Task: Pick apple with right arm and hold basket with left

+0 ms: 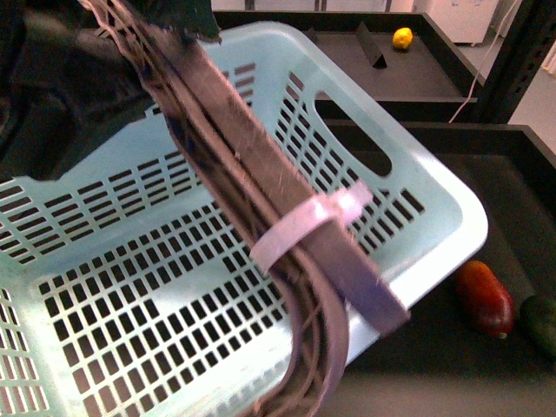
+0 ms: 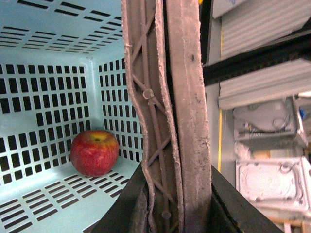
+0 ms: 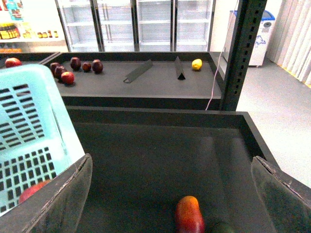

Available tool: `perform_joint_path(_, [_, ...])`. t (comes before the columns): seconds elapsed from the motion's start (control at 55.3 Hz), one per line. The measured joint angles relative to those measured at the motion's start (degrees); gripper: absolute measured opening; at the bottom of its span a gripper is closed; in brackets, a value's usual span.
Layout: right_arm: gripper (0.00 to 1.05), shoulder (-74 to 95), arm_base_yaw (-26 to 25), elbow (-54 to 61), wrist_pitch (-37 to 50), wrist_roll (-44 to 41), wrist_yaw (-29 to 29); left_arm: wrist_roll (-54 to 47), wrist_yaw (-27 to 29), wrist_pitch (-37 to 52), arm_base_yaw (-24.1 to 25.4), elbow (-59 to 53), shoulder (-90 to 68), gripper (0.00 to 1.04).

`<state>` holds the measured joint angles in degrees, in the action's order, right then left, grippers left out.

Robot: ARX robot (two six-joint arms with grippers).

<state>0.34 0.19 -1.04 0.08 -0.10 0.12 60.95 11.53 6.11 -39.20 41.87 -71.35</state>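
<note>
Closest, my left fingers [image 2: 232, 204] are clamped on the brown handle [image 2: 189, 97] of the turquoise basket [image 2: 43, 97]. Inside, the red apple [image 2: 95, 153] sits in a bottom corner. My right fingers [image 3: 63, 194] hang spread wide and empty over the dark tabletop [image 3: 146, 160], above an elongated red fruit [image 3: 189, 216]. The pick looks finished, leaving only the hold.

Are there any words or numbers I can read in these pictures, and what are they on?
No text can be read anywhere.
The bottles on the far shelf: labels too small and blurred.
The white bin with a blue lid: no readable marking.
The basket and the apple: no writing.
</note>
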Motion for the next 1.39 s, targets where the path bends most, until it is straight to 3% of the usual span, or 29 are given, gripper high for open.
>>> perform_joint_path(0.145, [0.96,0.00,0.00,0.00,0.00,0.02,0.00,3.96,1.66,-0.55,2.95,0.00,0.11,0.20])
perform_joint_path(0.326, [0.96,0.00,0.00,0.00,0.00,0.02,0.00,9.51,-0.50,-1.95,9.92,-0.44,0.68,0.20])
perform_joint_path(0.579, [0.96,0.00,0.00,0.00,0.00,0.02,0.00,15.98,-2.64,-0.61,27.89,-1.05,-3.32,0.20])
perform_joint_path(0.706, [0.96,-0.02,0.00,0.00,0.00,0.04,0.00,18.75,-2.56,0.44,32.81,-0.61,-9.16,0.20])
perform_joint_path(0.923, [0.96,-0.02,0.00,0.00,0.00,0.04,0.00,20.70,-2.97,0.79,36.79,4.57,-21.27,0.20])
perform_joint_path(1.303, [0.96,-0.02,0.00,0.00,0.00,0.04,0.00,21.62,-3.69,-1.68,37.40,6.34,-25.46,0.20])
perform_joint_path(1.393, [0.96,0.00,0.00,0.00,0.00,0.04,0.00,21.99,-4.31,-2.80,37.68,5.18,-24.28,0.39])
